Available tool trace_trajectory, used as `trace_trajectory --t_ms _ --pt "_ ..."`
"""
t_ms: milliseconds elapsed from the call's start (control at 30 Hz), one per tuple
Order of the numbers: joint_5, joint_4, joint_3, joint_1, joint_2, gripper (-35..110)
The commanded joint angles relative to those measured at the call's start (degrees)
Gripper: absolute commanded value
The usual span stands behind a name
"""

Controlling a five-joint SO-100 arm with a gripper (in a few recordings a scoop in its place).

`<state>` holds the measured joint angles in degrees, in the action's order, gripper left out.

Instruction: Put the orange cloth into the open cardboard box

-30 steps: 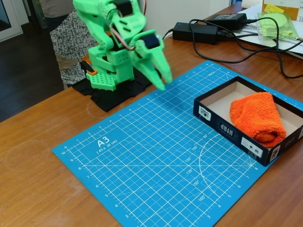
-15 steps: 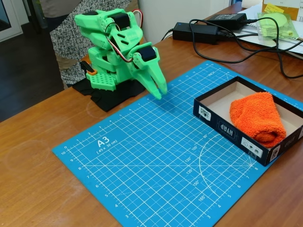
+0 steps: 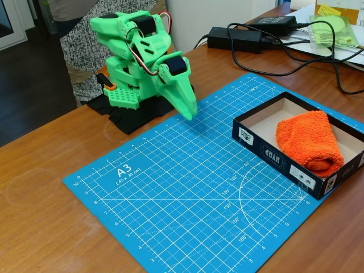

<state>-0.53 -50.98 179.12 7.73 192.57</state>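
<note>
One tool (image 3: pixel 190 114) | fingers now pressed together, lower than before | orange cloth (image 3: pixel 310 142) in box (image 3: pixel 267 154)

The fixed view looks down at an angle from the table's near side. It sits close, taking in the blue mat (image 3: pixel 187 187) and the table's (image 3: pixel 45 227) far edge.

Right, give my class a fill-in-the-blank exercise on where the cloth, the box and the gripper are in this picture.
1. The orange cloth lies ____ the open cardboard box.
2. The box sits on the right part of the ____ gridded mat.
3. The green gripper is folded back near the arm's base, with its fingers ____.
4. The gripper holds ____.

Missing words: inside; blue; shut; nothing
</note>
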Motion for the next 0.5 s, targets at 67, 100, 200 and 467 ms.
trace_trajectory --t_ms 67,100,200,467 --pt "-0.2 -0.2 0.6 1.3 0.8 9" --pt "0.1 -0.2 0.6 1.6 0.8 8" --pt "0.0 -0.2 0.6 1.6 0.8 8" --pt "2.5 -0.2 0.6 4.0 0.8 7"
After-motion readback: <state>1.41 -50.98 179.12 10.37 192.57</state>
